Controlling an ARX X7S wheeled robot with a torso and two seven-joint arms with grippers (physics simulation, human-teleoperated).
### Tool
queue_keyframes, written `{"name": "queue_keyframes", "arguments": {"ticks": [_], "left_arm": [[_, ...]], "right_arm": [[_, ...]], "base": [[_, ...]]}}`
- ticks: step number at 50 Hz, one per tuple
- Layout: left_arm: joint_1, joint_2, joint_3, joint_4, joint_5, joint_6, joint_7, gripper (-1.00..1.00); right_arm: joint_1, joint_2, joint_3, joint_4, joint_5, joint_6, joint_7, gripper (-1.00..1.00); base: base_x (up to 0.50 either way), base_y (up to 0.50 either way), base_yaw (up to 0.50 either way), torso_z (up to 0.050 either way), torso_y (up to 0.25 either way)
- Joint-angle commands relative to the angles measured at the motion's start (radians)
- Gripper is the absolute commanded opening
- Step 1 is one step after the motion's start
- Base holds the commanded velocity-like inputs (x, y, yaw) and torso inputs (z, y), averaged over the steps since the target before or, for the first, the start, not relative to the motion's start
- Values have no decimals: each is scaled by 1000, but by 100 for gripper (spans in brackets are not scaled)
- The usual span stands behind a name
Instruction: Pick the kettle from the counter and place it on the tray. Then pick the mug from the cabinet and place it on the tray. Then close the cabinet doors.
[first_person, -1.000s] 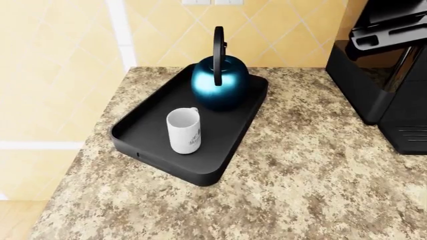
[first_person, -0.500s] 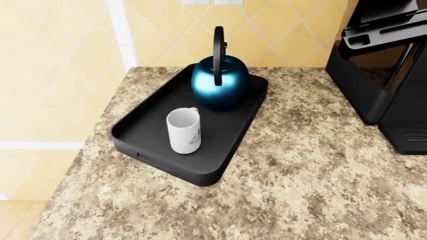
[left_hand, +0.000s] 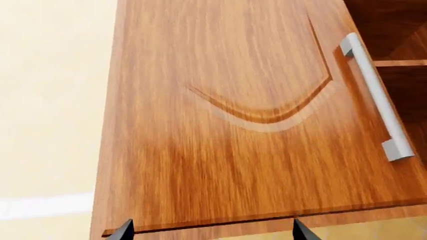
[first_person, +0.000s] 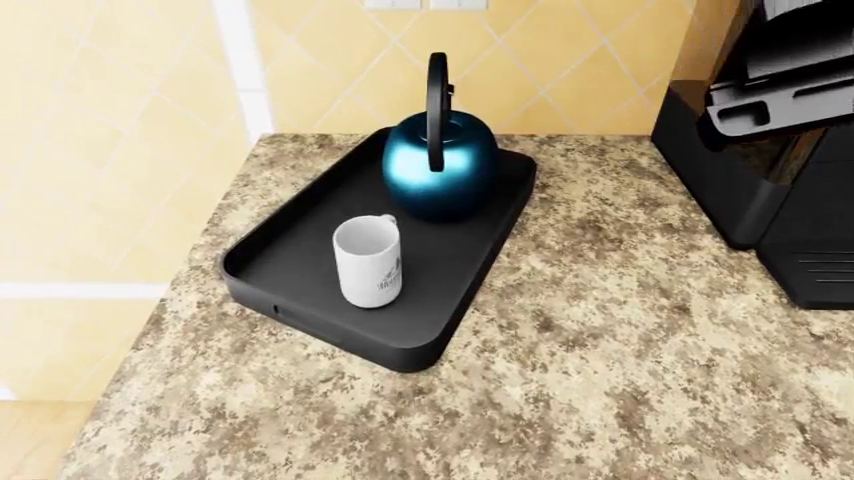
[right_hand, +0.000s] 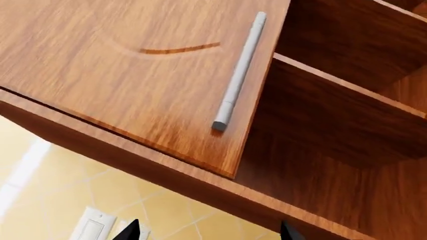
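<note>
Cabinet door is shut ahead of both arms' spread, empty jaws, but the cabinet's right side remains open; kettle (first_person: 439, 165) and mug (first_person: 367, 261) already sit in the tray (first_person: 287, 255). Push the other panel flat, avoiding handles (right_hand: 239, 72).

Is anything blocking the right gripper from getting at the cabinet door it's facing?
Nothing visible does. In the right wrist view the right gripper faces the wooden cabinet door and its grey bar handle with open air between. The open shelf beside the door looks bare.
</note>
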Motion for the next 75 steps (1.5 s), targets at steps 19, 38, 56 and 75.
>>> {"name": "queue_keyframes", "arguments": {"ticks": [19,38,56,75], "left_arm": [[271,-49,-103,129,78,28,58,100],[321,-50,-71,132,161,22,82,100],[343,-64,-85,131,179,42,100,100],[316,-71,-72,123,170,39,87,100]], "right_arm": [[797,204,-733,-37,342,77,475,100],[611,225,-564,-89,332,45,455,100],[550,186,-500,-71,323,66,445,100],[427,109,-307,-90,381,135,476,100]], "base": [[0,0,0,0,0],[0,0,0,0,0],[3,-361,0,0,0],[4,-430,0,0,0]]}}
